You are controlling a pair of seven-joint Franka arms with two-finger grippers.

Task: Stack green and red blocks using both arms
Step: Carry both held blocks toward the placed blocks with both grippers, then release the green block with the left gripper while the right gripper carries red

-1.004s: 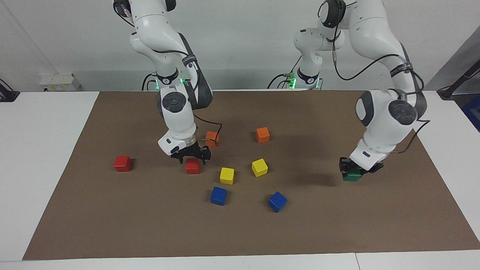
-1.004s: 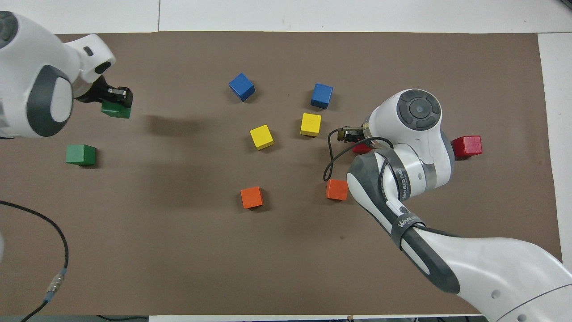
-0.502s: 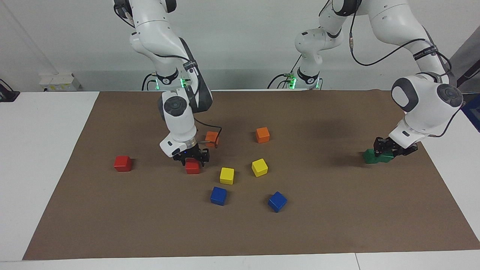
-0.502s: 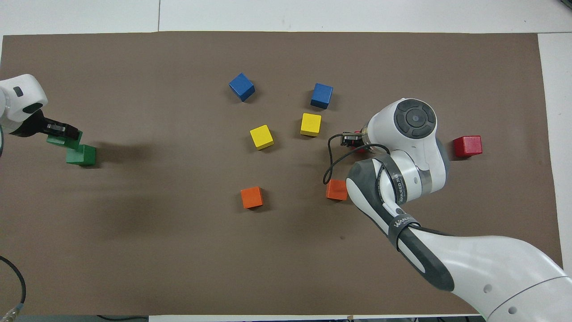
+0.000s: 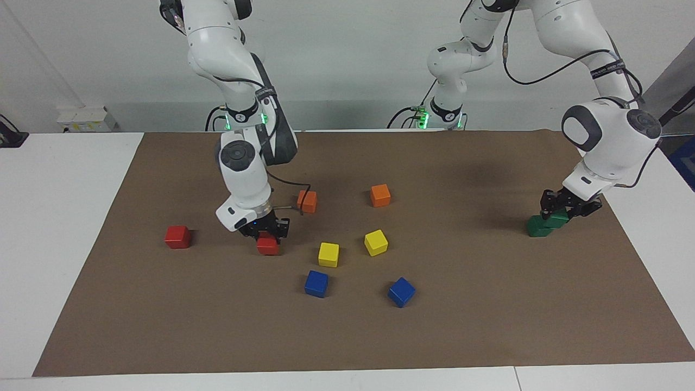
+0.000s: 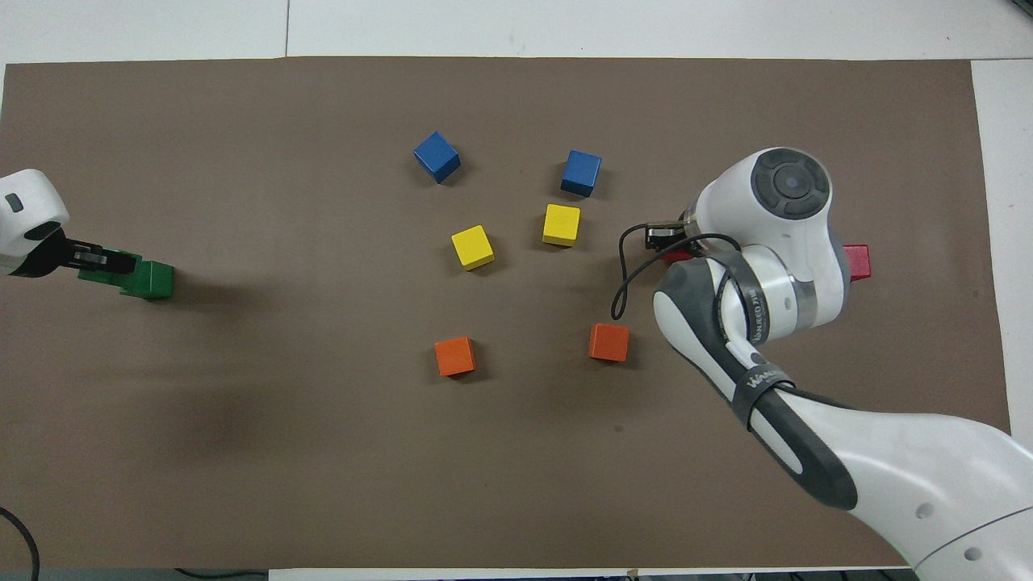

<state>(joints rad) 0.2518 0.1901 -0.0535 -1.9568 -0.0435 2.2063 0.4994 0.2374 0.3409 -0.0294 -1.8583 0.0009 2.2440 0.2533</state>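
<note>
My left gripper (image 5: 563,210) is shut on a dark green block (image 5: 558,219). It holds this block low over the second green block (image 5: 536,228), which rests on the brown mat at the left arm's end, and partly overlaps its top. In the overhead view the held green block (image 6: 101,271) sits beside the resting one (image 6: 152,281). My right gripper (image 5: 266,232) is shut on a red block (image 5: 268,246), low at the mat. The second red block (image 5: 177,237) lies toward the right arm's end. In the overhead view this second red block (image 6: 859,262) is half hidden by the right arm.
Two orange cubes (image 5: 307,201) (image 5: 380,195), two yellow cubes (image 5: 328,254) (image 5: 376,242) and two blue cubes (image 5: 316,283) (image 5: 401,291) lie mid-mat. The brown mat (image 5: 488,326) covers most of the white table.
My left gripper carried its green block toward the left arm's end, to the second green block, and lowered it there. My right gripper closed on the red block and shifted it toward the other red block.
</note>
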